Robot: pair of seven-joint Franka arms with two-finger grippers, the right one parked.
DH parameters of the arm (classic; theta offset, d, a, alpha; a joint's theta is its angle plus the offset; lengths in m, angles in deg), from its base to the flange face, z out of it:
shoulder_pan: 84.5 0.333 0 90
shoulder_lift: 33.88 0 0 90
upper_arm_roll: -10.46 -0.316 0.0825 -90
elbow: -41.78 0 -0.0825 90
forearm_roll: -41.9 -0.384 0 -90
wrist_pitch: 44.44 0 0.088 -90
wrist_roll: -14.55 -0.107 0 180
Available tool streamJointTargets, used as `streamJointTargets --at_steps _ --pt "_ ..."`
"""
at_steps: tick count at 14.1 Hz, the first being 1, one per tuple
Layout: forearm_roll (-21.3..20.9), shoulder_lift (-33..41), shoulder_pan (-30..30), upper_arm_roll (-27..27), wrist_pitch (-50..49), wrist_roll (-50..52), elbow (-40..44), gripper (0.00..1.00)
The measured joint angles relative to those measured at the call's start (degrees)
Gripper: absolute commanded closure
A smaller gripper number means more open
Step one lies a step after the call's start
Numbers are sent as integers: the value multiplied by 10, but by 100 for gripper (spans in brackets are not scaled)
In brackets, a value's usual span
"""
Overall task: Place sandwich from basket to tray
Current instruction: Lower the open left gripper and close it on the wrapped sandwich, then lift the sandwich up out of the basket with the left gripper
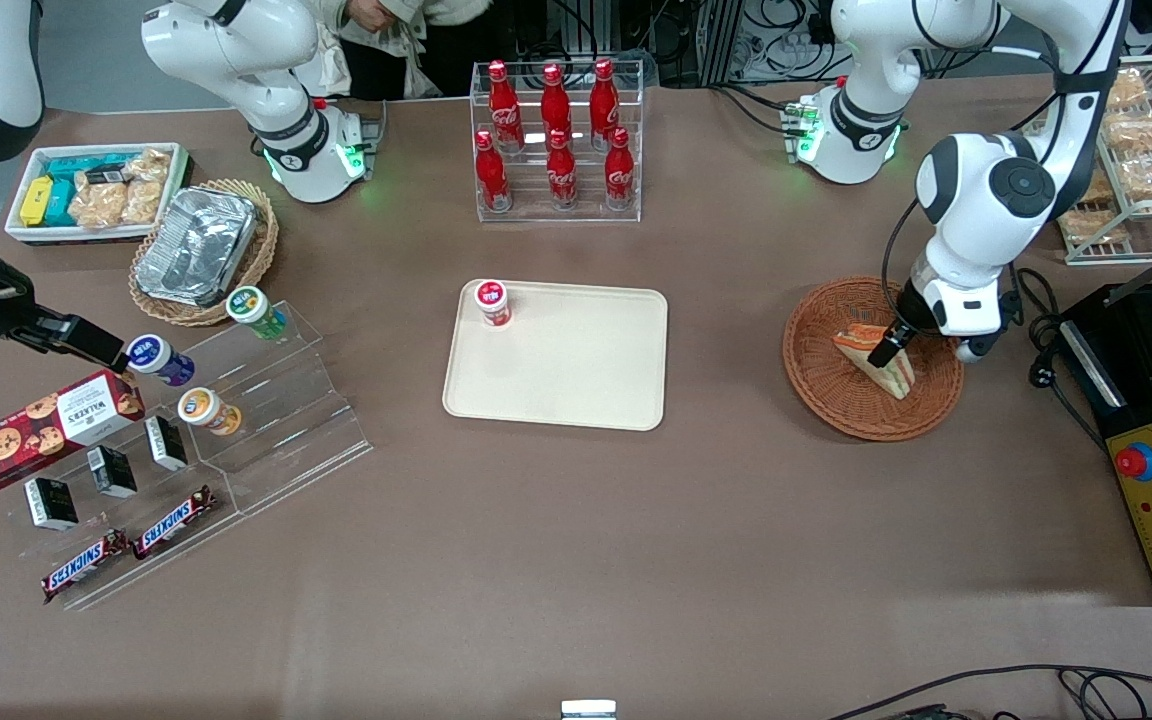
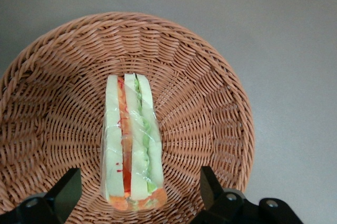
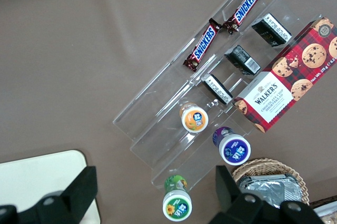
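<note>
The triangular wrapped white-bread sandwich [image 2: 131, 147] lies in the round reddish-brown wicker basket [image 2: 210, 103]. The left arm's jaws [image 2: 139, 190] hang spread wide, straddling it without touching.

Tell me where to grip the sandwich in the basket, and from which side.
Grip the sandwich across its two flat bread faces, coming straight down from above. It stands on edge in the basket with its filling layers facing up, so the outer bread sides are free. The open gripper already has a finger on each side.
</note>
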Motion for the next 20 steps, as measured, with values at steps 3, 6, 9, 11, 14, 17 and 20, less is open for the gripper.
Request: streamJointTargets --at_steps 3,6,9,11,14,17,20 --pt "0 -12 -1 0 17 3 0 0" --pt "0 -22 -8 1 26 6 0 15" --pt "-1 -25 -9 1 27 6 0 49" --pt "-1 -25 -9 1 25 6 0 76" --pt "-35 -21 -9 1 -17 6 7 96" --pt "-50 -9 -9 0 -102 6 45 100" --pt "-53 6 -9 0 -233 4 124 100"
